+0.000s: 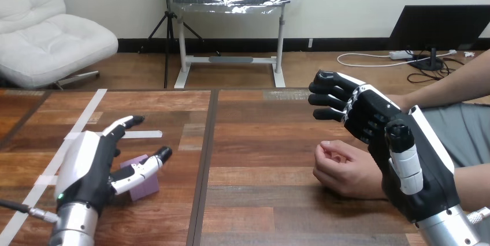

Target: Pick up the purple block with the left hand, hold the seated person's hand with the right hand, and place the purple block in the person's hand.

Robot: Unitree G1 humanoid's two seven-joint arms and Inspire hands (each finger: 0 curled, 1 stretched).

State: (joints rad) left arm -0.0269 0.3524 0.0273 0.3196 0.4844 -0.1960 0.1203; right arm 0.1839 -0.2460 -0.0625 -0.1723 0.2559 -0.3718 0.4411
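The left arm's silver forearm (72,228) is seen rising from the bottom edge at the left, and the left hand (92,165) is held low over the bench (260,200), its white-shelled back turned up. Its fingers (124,123) are stretched forward and nearly straight, so the hand is open. Its thumb (144,168) is laid out to the side across the purple block (147,188); whether it presses on the block cannot be told. The block is seen as a small pale-purple cuboid standing on the bench, just beside the palm and partly covered by the thumb.

At the right, the right hand (427,171) is raised above the bench, with its thumb upright and its fingers spread forward and only lightly bent, so it grips nothing. The person's hand (346,171) is rested on the bench in a loose fist, below those fingers and just beside the palm; contact between the two cannot be made out.
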